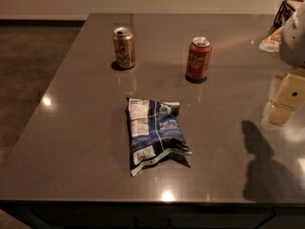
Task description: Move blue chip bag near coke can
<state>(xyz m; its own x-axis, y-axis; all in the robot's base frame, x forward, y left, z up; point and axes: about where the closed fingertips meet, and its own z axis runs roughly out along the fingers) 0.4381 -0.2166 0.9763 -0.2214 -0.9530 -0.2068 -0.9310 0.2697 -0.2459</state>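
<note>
Blue chip bag [155, 135]: crinkled foil in dark blue and white. A white nutrition-label panel runs along its left side. It lies flat at the middle of the bench, towards the near edge, with its long axis pointing away from the camera.
Coke can [198, 58]: red with white script and a silver top. It stands upright beyond the bag and to the right, well apart from it.
Orange-gold can [124, 47]: upright, with dark script. It stands left of the coke can and apart from it.
Can contents: cannot be told from this view.
Bench [71, 128]: grey and glossy, with bright spots of reflected light.
End effector [285, 99]: cream-coloured, at the right edge of the view, over the bench. It is well apart from the bag and holds nothing visible. Whether it is spread or pressed together cannot be told.
Shadow [259, 161]: a dark shape on the bench below the end effector.
</note>
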